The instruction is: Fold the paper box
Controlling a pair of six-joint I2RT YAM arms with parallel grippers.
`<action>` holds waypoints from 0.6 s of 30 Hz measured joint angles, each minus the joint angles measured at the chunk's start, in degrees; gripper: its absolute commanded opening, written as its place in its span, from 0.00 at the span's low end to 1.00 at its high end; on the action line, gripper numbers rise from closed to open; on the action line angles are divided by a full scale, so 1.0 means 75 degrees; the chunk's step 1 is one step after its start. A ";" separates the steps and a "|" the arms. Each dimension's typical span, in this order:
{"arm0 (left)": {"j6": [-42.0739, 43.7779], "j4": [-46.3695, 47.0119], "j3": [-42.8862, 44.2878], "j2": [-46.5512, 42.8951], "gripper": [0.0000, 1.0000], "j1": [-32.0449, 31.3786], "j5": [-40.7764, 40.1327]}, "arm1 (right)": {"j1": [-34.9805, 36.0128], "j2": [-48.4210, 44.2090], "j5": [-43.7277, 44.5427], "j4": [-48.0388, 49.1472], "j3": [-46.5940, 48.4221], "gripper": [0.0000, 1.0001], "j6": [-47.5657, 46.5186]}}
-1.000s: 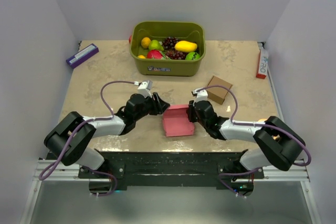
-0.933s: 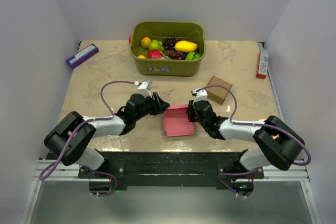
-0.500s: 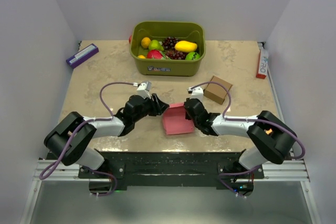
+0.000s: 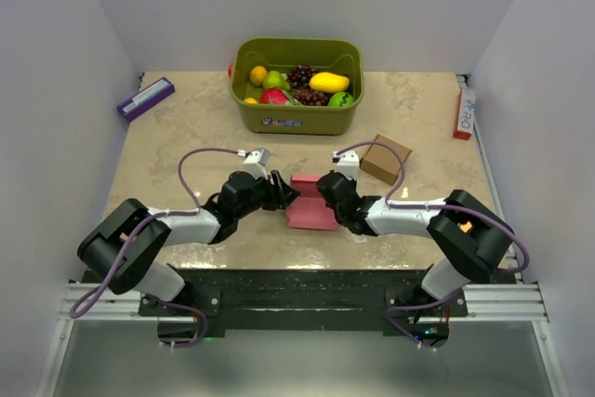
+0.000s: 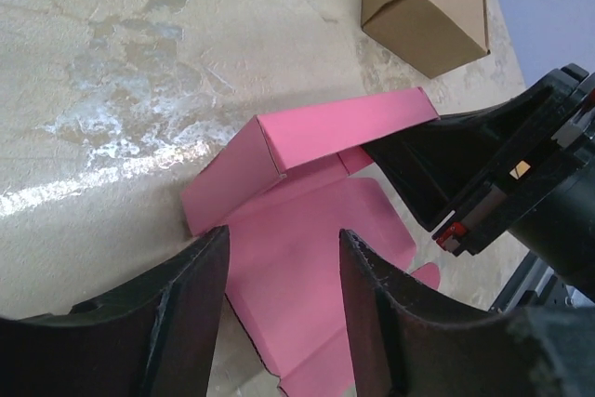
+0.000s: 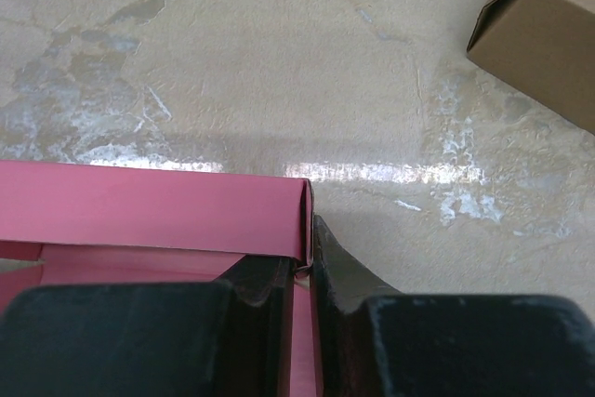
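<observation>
A purple box (image 4: 146, 98) was seen far to the left of the green basket (image 4: 296, 120), close to the wall. The basket was filled with fruit and was set at the back of the table (image 4: 186, 146).

The left gripper (image 5: 279, 262) was found in front of the basket and a little to its left. Its jaws were spread about half way, and nothing was held in them. The flat pink card of the paper box (image 4: 310, 209) was seen under the gap between them.

The paper box was laid on the table right in front of the basket, well apart from it, between the two grippers. Most of it was laid flat. One long side, the side nearer the basket, was stood up like a wall.

The right gripper (image 4: 323, 187) was placed in front of the basket, at the right end of that wall. Its jaws were almost closed, and the thin pink wall was pinched between them.

A small brown box (image 4: 386, 158) was seen in front of the basket and to its right, not touched by anything. A red and white tube (image 4: 463, 109) was laid far to the right of the basket, by the wall.
</observation>
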 measured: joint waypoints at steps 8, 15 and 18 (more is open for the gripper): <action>0.0968 -0.0918 0.0009 -0.0799 0.81 -0.0044 -0.0597 | -0.0023 -0.0058 -0.0300 -0.0012 0.0003 0.00 -0.0245; 0.2326 -0.1623 0.0294 -0.1204 0.85 -0.0539 -0.1157 | -0.0050 -0.0248 -0.1003 -0.0341 0.0085 0.00 -0.0551; 0.2530 -0.1746 0.0309 -0.1201 0.85 -0.0615 -0.1204 | -0.0050 -0.0347 -0.1288 -0.0498 0.0085 0.00 -0.0551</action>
